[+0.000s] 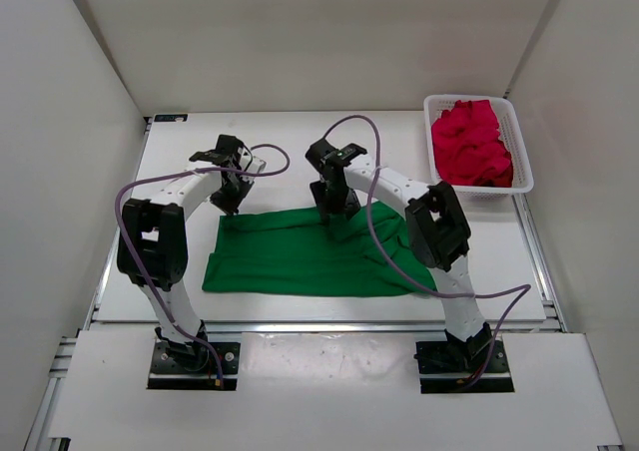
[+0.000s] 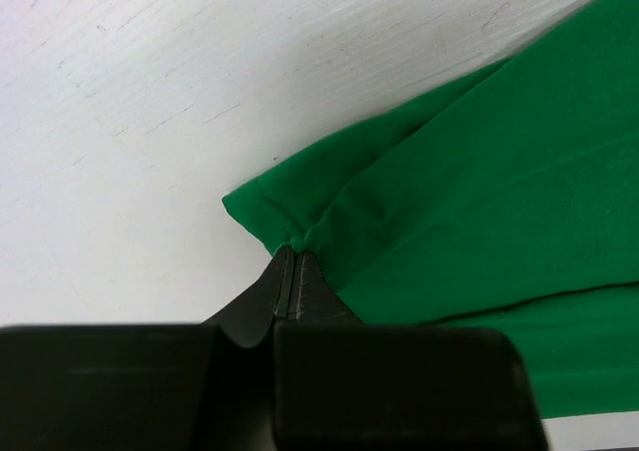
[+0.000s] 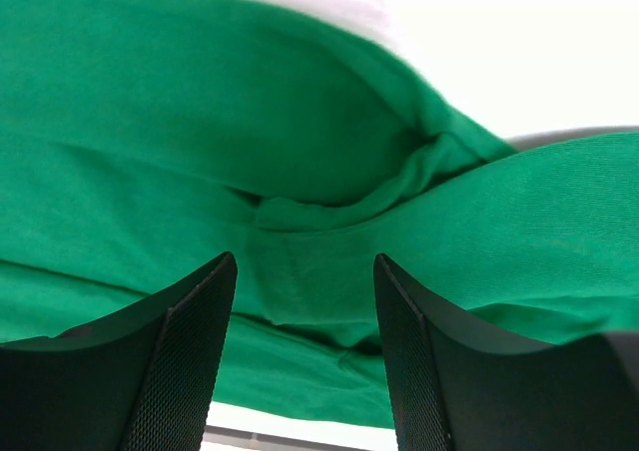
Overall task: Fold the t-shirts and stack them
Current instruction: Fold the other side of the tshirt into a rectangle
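Note:
A bright green t-shirt [image 1: 300,256] lies spread across the middle of the white table [image 1: 280,137]. My left gripper [image 1: 228,206] is at its far left corner. In the left wrist view the left gripper [image 2: 291,256] is shut on a bunched bit of the green t-shirt's [image 2: 479,192] edge. My right gripper [image 1: 332,212] hovers over the shirt's far edge near the middle. In the right wrist view the right gripper [image 3: 305,271] is open, with a wrinkled fold of the green t-shirt [image 3: 200,152] below its fingers [image 3: 190,351]. Red t-shirts [image 1: 471,144] sit crumpled in the basket.
The white mesh basket [image 1: 523,164] stands at the table's far right corner. White walls close in the table on three sides. Purple cables loop from both arms, the right one's over the green cloth. A metal rail runs along the table's near edge [image 1: 319,325].

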Robot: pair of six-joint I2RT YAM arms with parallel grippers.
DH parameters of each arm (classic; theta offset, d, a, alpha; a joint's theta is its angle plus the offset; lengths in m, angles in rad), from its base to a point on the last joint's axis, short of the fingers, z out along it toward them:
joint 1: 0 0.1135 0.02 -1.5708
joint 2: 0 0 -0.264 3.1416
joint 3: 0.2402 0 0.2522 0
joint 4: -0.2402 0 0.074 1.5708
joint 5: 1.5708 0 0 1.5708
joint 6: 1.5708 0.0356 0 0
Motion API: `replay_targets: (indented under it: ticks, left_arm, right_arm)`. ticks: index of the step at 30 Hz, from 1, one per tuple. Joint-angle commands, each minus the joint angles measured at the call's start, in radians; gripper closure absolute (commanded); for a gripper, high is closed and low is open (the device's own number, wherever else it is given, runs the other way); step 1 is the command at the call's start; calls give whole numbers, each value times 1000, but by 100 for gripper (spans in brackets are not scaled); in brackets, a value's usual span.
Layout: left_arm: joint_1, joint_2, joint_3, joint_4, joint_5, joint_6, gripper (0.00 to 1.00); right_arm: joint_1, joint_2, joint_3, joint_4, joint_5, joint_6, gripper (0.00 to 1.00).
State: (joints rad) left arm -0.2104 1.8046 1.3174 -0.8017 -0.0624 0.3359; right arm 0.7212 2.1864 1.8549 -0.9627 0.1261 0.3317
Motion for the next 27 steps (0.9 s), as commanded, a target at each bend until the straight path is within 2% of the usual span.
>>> replay_targets:
  ticks: [1, 6, 8, 10, 12, 16, 18, 23, 27]
  left_arm:
    - [8, -27, 3, 4, 26, -11, 100]
    - [9, -27, 12, -1, 36, -14, 100]
    - [8, -19, 11, -7, 39, -14, 100]
    - [8, -24, 14, -5, 41, -11, 100]
    - [9, -27, 19, -8, 47, -15, 100]
    - [9, -27, 17, -4, 41, -17, 100]
    - [11, -27, 16, -4, 48, -14, 100]
    - [14, -42, 9, -10, 36, -14, 100]
    - [25, -39, 26, -11, 26, 0, 100]
  right_arm:
    - [4, -10, 1, 4, -11, -5, 37]
    - [-2, 35, 12, 1, 17, 12, 39]
    - [-8, 50, 17, -10, 18, 17, 45]
    - [-12, 52, 26, -10, 26, 23, 54]
    - [-19, 56, 26, -16, 33, 23, 69]
    - [-14, 46, 26, -5, 41, 30, 85]
    - [-19, 42, 26, -13, 49, 29, 100]
    - [-22, -10, 15, -33, 81, 20, 100]
    - [-68, -120, -13, -50, 107, 10, 100]
